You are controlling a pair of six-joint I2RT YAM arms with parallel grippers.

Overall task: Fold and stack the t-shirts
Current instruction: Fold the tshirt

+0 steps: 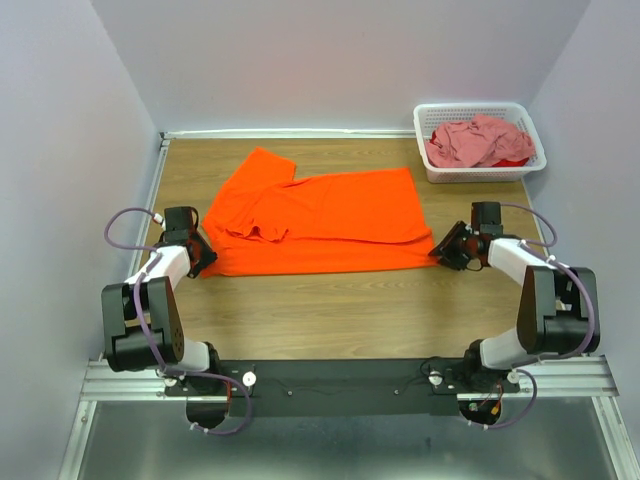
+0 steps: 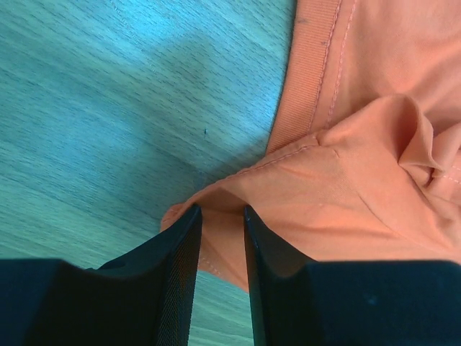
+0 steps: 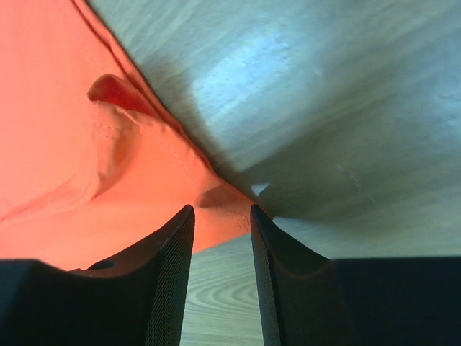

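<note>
The orange t-shirt lies flat on the bench, long axis left to right. Your left hand straddles its near-left corner, your right hand the near-right. Jaws stand narrow; whether they pinch, I cannot tell.

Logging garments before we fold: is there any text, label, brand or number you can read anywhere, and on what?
No readable text in any view.
The orange t-shirt, the pink t-shirt and the white basket show no print, tag, brand or number.
</note>
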